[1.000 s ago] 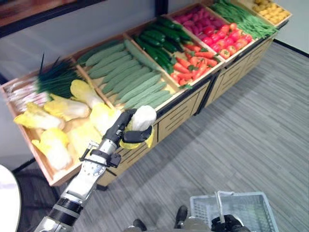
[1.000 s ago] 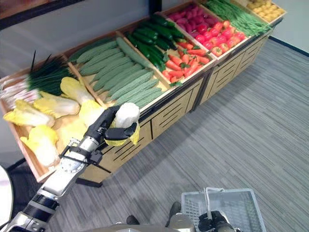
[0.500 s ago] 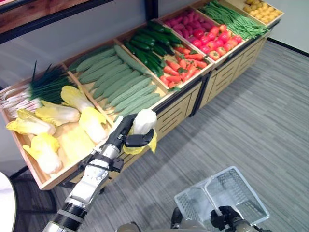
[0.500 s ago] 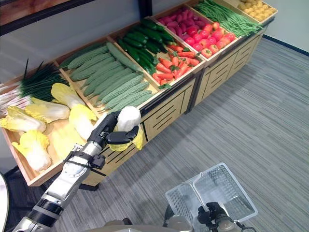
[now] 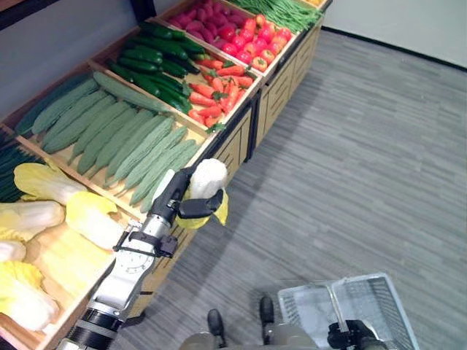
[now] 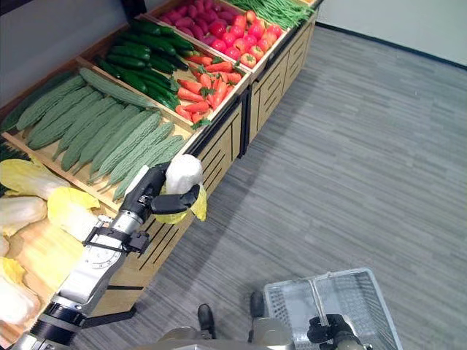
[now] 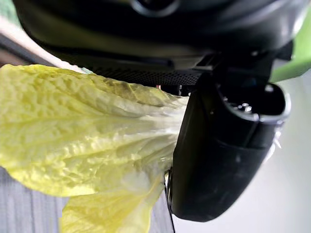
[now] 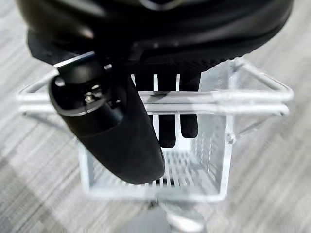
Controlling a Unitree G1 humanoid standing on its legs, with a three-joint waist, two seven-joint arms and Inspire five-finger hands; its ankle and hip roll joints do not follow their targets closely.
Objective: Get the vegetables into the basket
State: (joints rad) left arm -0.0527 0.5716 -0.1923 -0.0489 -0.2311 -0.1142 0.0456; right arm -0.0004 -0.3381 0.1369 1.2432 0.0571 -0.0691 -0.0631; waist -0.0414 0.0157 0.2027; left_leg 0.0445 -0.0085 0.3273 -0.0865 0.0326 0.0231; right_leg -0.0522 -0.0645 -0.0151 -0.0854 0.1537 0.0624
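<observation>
Napa cabbage: white stalk end up, yellow-green crinkly leaves hanging below, clamped in left hand, off the shelf, just past display front edge, above floor. Basket: pale grey wire/plastic, rectangular, open top, nothing visible inside, handle up and gripped by right hand, low in front of robot, well apart from cabbage.

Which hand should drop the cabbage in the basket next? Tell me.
Left. The left hand already has its fingers curled round the cabbage, held beside the stand. The right hand is shut on the basket handle, so it can only carry.
</observation>
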